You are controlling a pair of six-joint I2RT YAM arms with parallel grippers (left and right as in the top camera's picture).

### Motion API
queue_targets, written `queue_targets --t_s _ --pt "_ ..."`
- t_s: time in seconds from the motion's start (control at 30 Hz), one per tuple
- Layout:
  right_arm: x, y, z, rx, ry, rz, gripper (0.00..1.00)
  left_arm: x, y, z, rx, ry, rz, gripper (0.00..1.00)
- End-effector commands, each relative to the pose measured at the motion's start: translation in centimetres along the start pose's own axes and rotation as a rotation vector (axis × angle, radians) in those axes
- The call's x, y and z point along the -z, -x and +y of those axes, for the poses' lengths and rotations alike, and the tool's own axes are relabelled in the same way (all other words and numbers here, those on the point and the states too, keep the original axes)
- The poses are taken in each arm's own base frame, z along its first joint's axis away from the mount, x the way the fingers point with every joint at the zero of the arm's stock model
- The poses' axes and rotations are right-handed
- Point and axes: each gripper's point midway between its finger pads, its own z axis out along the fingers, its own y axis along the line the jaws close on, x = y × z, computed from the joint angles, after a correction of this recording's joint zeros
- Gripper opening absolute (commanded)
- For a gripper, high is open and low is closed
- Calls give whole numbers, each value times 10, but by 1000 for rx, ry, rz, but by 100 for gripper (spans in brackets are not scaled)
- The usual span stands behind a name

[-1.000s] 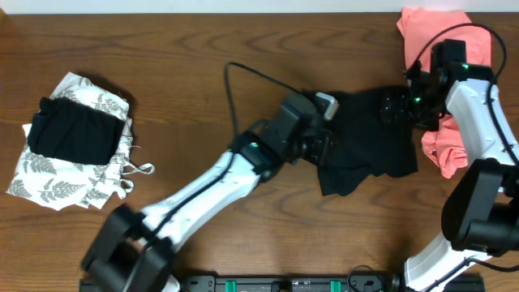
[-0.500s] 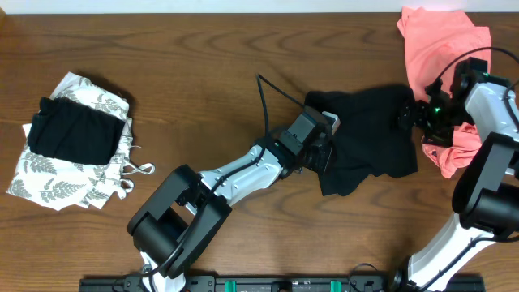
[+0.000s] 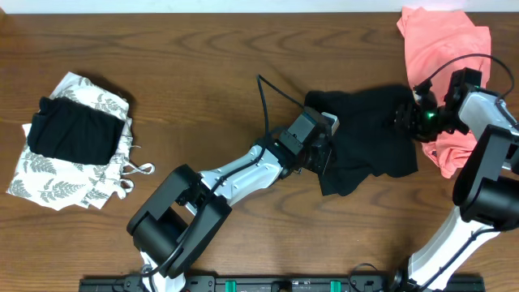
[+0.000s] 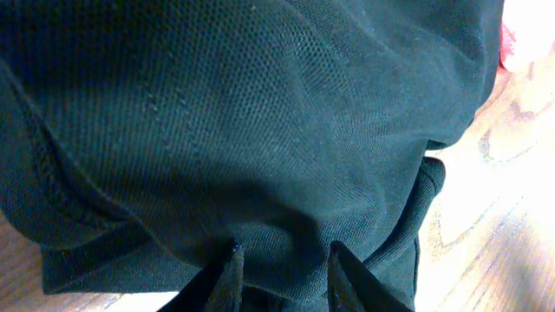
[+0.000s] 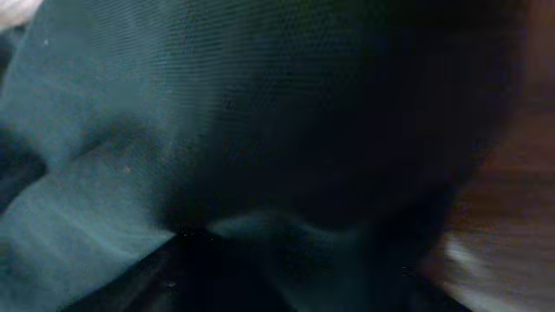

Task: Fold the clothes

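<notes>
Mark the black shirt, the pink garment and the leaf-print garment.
black shirt (image 3: 369, 138), overhead view, middle of its body
pink garment (image 3: 442, 40), overhead view, upper flat part
leaf-print garment (image 3: 49, 182), overhead view, lower left part

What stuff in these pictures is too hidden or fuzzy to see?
Right wrist view: dark and blurry, filled by the black shirt; whether the right fingers are open or shut is unclear.
Overhead: the pink garment is partly covered by the right arm.
Overhead: the leaf-print cloth lies partly under a folded black garment.
</notes>
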Motion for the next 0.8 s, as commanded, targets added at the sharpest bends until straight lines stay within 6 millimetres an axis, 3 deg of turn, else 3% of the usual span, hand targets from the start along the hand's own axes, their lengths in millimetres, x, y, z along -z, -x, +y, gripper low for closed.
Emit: queue_targets --t_s 0.0,0.2,0.23,0.4,0.57,0.67,0.77 --pt "-19 -18 11 9 121 58 44 0 3 10 22 12 -2 33" --pt "-1 -13 19 29 113 23 3 13 9 33 75 49 -3 32" --pt "4 -11 20 34 105 11 2 17 10 36 82 54 -4 33" --pt "44 1 31 93 -30 -88 1 39 27 44 104 65 -51 32" --pt "80 5 68 233 -159 -185 1 47 35 35 91 38 -77 32" --pt "87 3 93 323 -241 -216 4 48 40 29 107 17 -97 32" --pt "86 0 101 339 -347 -226 6 49 49 20 130 -35 -126 32"
